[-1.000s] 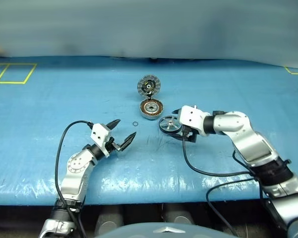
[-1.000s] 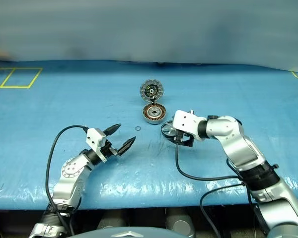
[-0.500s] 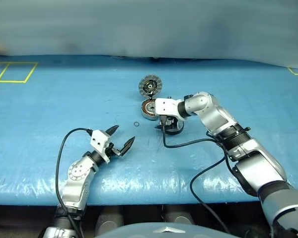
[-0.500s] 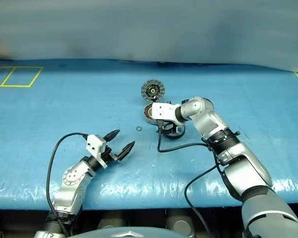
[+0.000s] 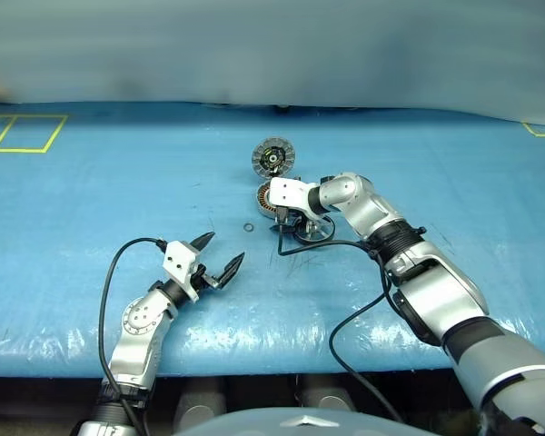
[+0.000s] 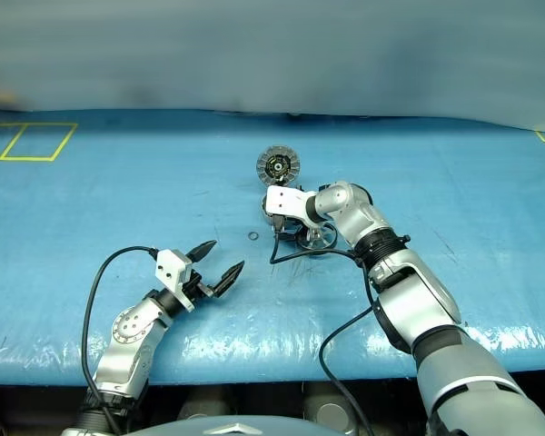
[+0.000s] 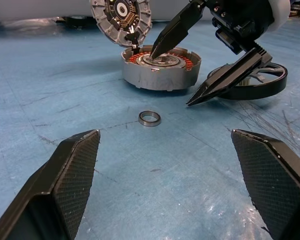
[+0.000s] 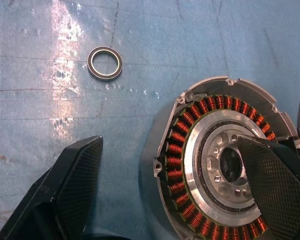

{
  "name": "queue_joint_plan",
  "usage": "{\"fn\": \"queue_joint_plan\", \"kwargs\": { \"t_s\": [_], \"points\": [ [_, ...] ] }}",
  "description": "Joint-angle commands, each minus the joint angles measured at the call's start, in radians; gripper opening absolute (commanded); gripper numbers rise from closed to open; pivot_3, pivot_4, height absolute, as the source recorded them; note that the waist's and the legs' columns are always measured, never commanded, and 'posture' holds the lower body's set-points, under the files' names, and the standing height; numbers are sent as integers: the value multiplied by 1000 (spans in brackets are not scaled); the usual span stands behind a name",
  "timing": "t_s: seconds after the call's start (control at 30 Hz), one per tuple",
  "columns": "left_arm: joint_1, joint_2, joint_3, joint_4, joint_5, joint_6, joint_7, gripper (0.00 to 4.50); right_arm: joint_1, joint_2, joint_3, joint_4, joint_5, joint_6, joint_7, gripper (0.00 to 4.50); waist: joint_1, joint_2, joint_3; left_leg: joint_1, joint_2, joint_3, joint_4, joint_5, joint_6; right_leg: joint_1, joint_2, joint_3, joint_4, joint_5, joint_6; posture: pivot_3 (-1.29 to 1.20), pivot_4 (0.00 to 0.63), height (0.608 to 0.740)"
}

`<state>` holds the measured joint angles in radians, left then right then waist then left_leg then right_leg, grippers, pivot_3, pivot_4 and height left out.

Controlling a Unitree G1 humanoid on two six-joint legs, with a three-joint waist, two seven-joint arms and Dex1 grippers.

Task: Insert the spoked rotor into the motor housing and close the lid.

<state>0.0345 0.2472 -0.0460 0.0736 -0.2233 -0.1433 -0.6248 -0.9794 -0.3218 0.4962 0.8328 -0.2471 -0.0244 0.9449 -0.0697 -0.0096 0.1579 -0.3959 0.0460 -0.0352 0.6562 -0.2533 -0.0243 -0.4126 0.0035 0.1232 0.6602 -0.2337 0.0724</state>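
- Currently the right gripper (image 7: 190, 75), jaws wide and holding nothing, hovers over the motor housing (image 7: 160, 70) on the blue table (image 5: 91, 191).
- Its lid (image 5: 272, 158) stands open behind; the spoked rotor (image 7: 260, 85) lies just beside.
- Nearer, the left gripper (image 5: 220, 259) hangs wide open, empty, facing a small ring (image 7: 149, 118).

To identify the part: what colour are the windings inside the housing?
Copper-orange, ringed around a silver centre. The housing shows them best in the right wrist view.
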Motion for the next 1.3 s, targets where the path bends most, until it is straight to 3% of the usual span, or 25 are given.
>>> {"fn": "queue_joint_plan", "kwargs": {
  "t_s": [0.03,0.43,1.03,1.17,1.3],
  "points": [
    [10,7,14,-45,-6,-19,6,4500,-4,-10,-12,18,-18,-5,16,4465,0,0,0,0,0,0,0,0,0,0,0,0,0,0,0,0,150,740],
    [-8,4,1,-22,-2,-13,-4,4500,-2,-19,-82,-40,4,6,9,4465,-3,0,0,0,0,0,0,0,0,-1,0,0,0,0,0,0,150,740],
    [11,4,13,-22,2,-15,-2,4500,7,22,-40,34,-53,13,19,4465,-9,0,0,0,0,0,-1,0,0,0,0,0,0,0,0,0,150,740],
    [10,4,15,-24,4,-16,3,4500,7,24,-10,99,-96,25,29,3567,-8,0,0,1,0,0,0,0,0,1,0,0,0,0,0,0,150,740],
    [15,7,19,-27,3,-17,6,4500,18,25,-26,99,-97,27,-6,2267,-3,0,-2,2,0,0,0,0,0,2,0,0,0,0,0,0,150,740]
  ]
}}
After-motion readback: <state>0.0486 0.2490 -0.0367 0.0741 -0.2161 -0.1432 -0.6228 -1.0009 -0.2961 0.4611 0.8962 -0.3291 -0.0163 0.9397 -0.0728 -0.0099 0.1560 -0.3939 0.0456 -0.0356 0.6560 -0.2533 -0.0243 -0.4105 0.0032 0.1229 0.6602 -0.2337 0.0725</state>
